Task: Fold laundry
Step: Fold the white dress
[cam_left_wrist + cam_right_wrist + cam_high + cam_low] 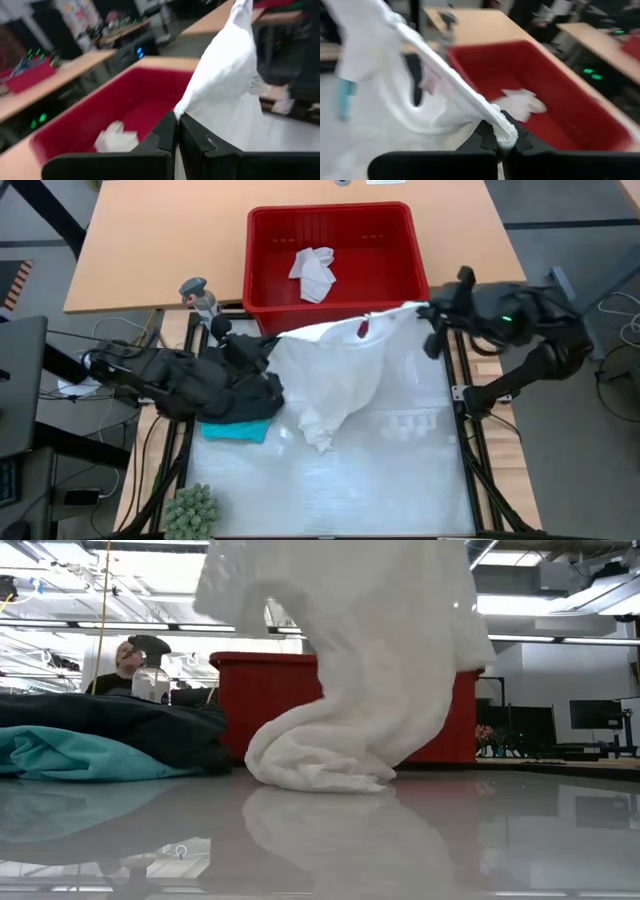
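Note:
A large white garment [330, 370] hangs between my two grippers in front of the red basket [400, 280]. Its upper edge [350, 325] runs from one gripper to the other. Its lower end [320, 765] lies bunched on the table. My left gripper [268, 345] is shut on the garment's left upper end. My right gripper [425, 310] is shut on the right upper end, near the basket's near right corner. A black garment [245, 395] lies on a teal one [235, 430] at the table's left, under my left arm. My left gripper [178, 120] pinches the white garment's upper left end [186, 107] between its two shut fingers. It comes in roughly level from the table's left. The cloth stands up from the fingertips and then hangs down; I cannot tell how many layers are held. My right gripper [502, 142] pinches a bunched, rolled edge of the garment [495, 122] at its upper right end. It comes from the table's right, slanting slightly down. That edge runs taut from the fingers toward my left gripper, and the rest hangs below it to the table.
A crumpled white cloth [313, 272] lies inside the red basket. A small spray bottle [200, 295] stands left of the basket. A green fuzzy plant [190, 510] sits at the near left corner. The near and right parts of the glossy table [400, 480] are bare.

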